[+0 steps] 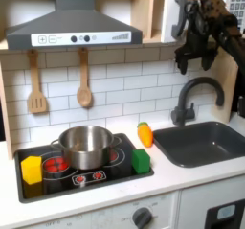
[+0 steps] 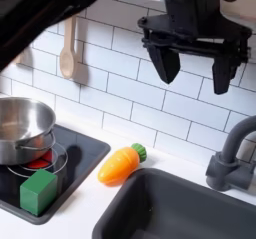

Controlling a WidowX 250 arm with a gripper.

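My gripper (image 1: 194,57) hangs high at the first exterior view's upper right, above the faucet (image 1: 192,98) and the sink (image 1: 204,143). In the second exterior view the gripper (image 2: 197,69) is open in front of the tiled wall, its two black fingers (image 2: 165,63) pointing down with nothing between them. Far below it, an orange carrot (image 1: 144,134) (image 2: 119,164) lies on the white counter between the stove (image 1: 115,172) and the sink. A steel pot (image 1: 85,145) (image 2: 22,128) stands on the stove, and a green block (image 1: 141,160) (image 2: 40,191) sits at the stove's right corner.
A yellow block (image 1: 32,169) rests on the stove's left side. A slotted spatula (image 1: 36,84) and a wooden spoon (image 1: 84,80) (image 2: 68,48) hang on the wall under the range hood (image 1: 72,24). The dark faucet (image 2: 232,158) rises beside the sink basin (image 2: 190,211).
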